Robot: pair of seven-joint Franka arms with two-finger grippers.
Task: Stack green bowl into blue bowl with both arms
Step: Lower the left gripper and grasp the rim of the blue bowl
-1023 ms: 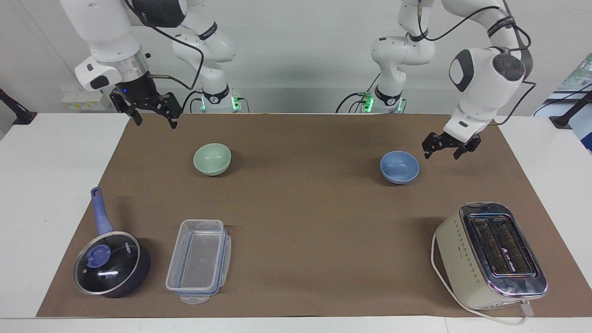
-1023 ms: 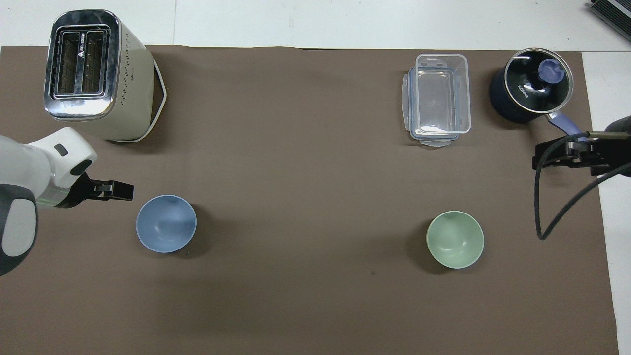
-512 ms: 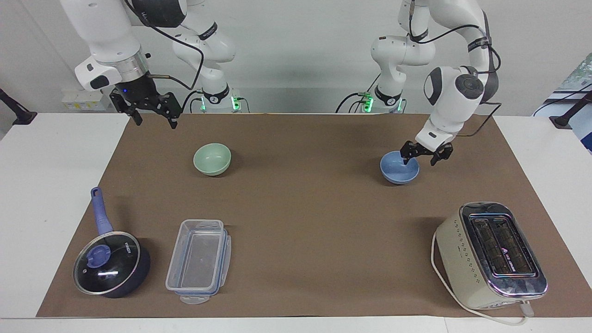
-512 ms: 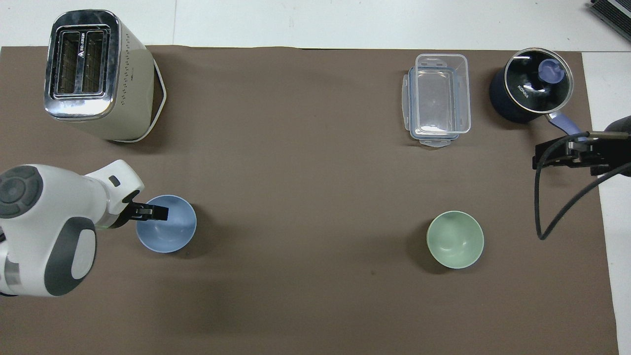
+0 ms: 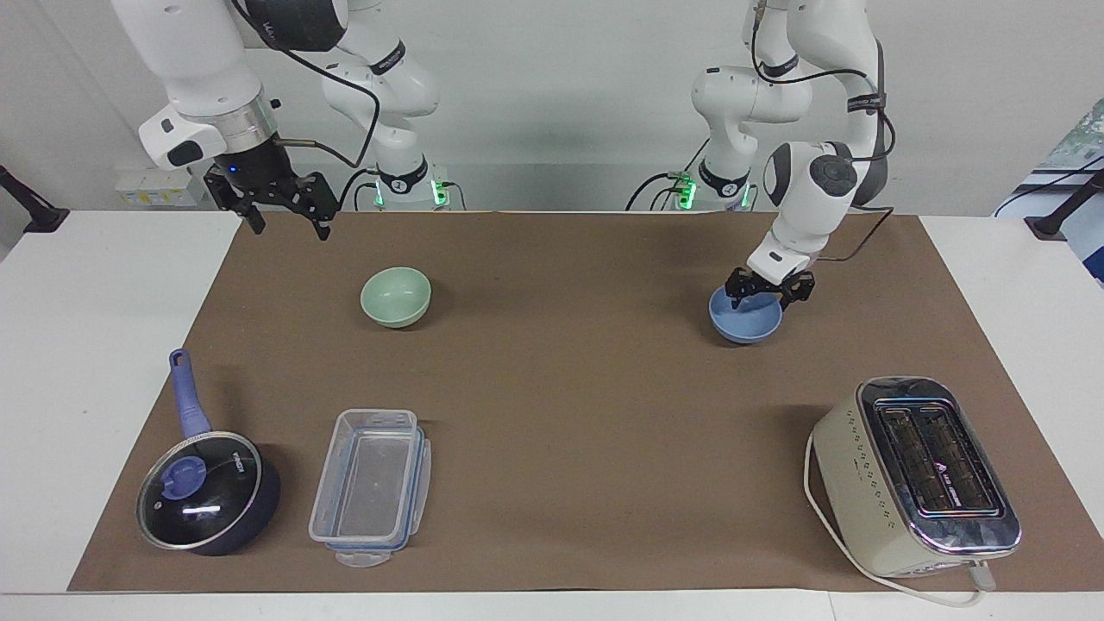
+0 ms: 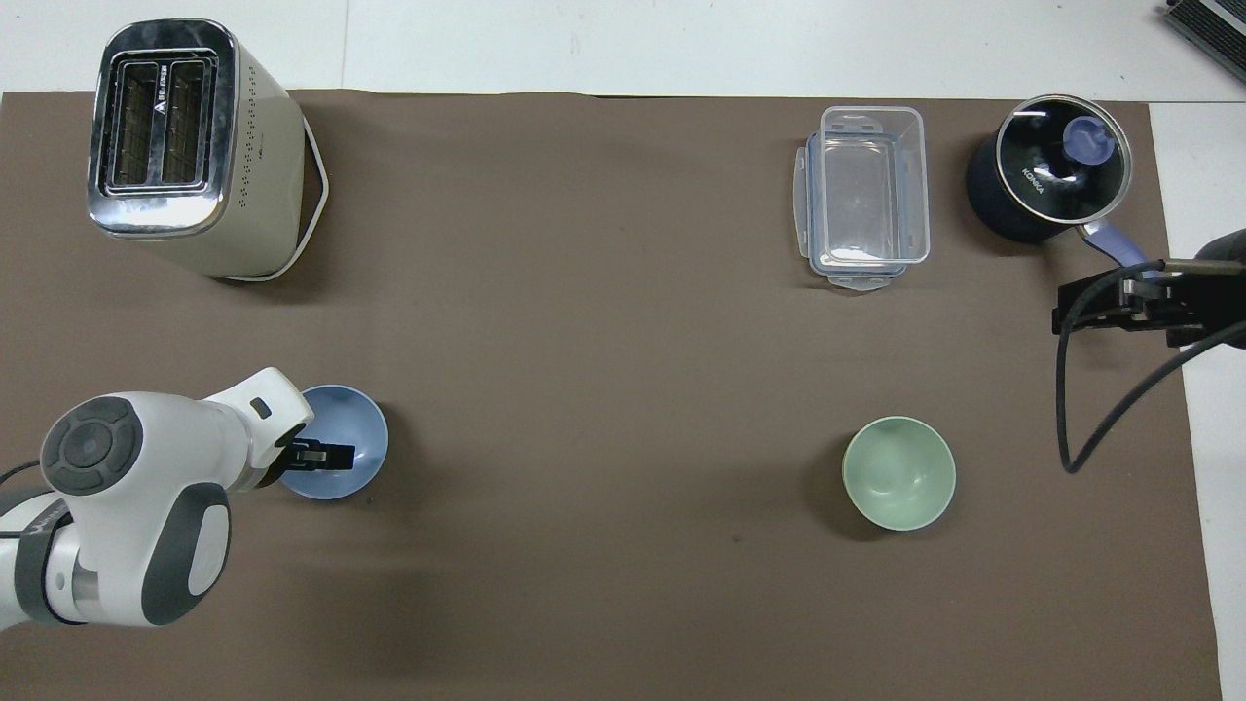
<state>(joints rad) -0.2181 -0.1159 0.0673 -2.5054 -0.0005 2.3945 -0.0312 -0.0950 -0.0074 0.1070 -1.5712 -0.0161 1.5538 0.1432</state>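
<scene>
The green bowl (image 5: 396, 296) stands upright on the brown mat toward the right arm's end; it also shows in the overhead view (image 6: 898, 473). The blue bowl (image 5: 747, 324) stands upright toward the left arm's end (image 6: 356, 430). My left gripper (image 5: 765, 293) is open and low over the blue bowl's rim on the side nearer the robots, its fingers spread across that rim; in the overhead view (image 6: 331, 455) it covers part of the bowl. My right gripper (image 5: 290, 226) (image 6: 1110, 304) is open and empty, raised over the mat's edge near the robots, apart from the green bowl.
A cream toaster (image 5: 914, 474) stands farther from the robots than the blue bowl. A clear plastic container (image 5: 371, 483) and a dark blue lidded saucepan (image 5: 207, 496) stand farther from the robots than the green bowl. The brown mat (image 5: 569, 388) covers the table.
My left gripper has swung from beside the blue bowl to over its rim and come down. The right arm has not moved. Both bowls stay in place.
</scene>
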